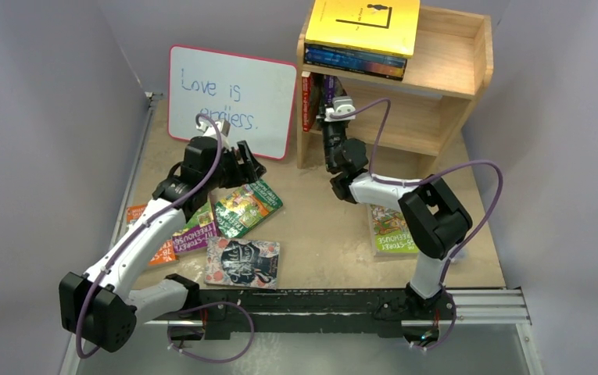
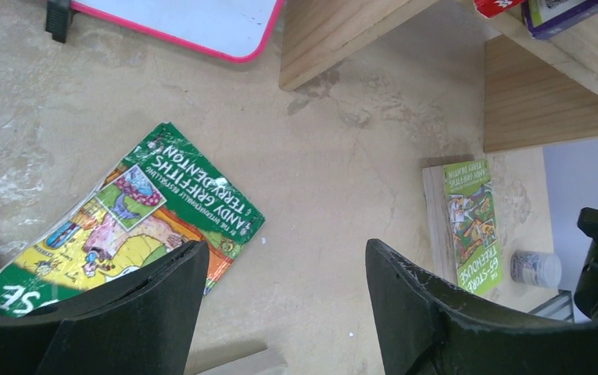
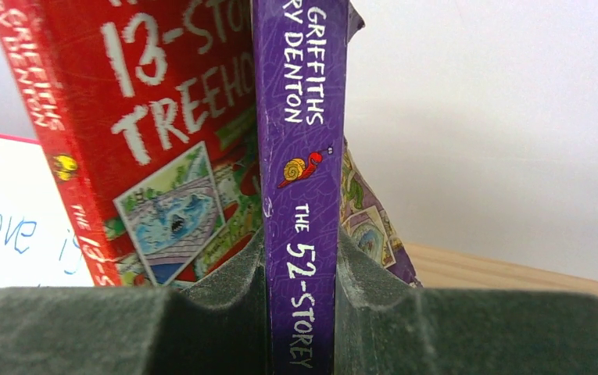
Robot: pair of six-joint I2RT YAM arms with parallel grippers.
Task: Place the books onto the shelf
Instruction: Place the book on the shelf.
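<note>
**Desk:** What is the right gripper [image 3: 299,312] doing at the center top of the overhead frame?

**Photographer:** It clamps the spine of an upright purple book [image 3: 303,180] at the lower tier of the wooden shelf [image 1: 444,74], touching a red book [image 3: 155,133] that stands to its left.

**Desk:** And the left gripper [image 2: 284,305]?

**Photographer:** Its fingers [image 2: 147,312] spread wide and hold nothing, hovering at center left above a green book [image 2: 143,226] lying flat on the table [image 2: 342,180].

**Desk:** Where are the other books?

**Photographer:** A yellow book [image 1: 364,23] tops a dark blue stack [image 1: 354,62] on the shelf's upper tier, upper center. A floral book [image 1: 242,262] lies low in the frame, an orange one [image 1: 162,251] at far left, another green one [image 1: 392,230] right of center under the right arm. The pink-edged whiteboard [image 1: 229,98] leans left of the shelf.
</note>
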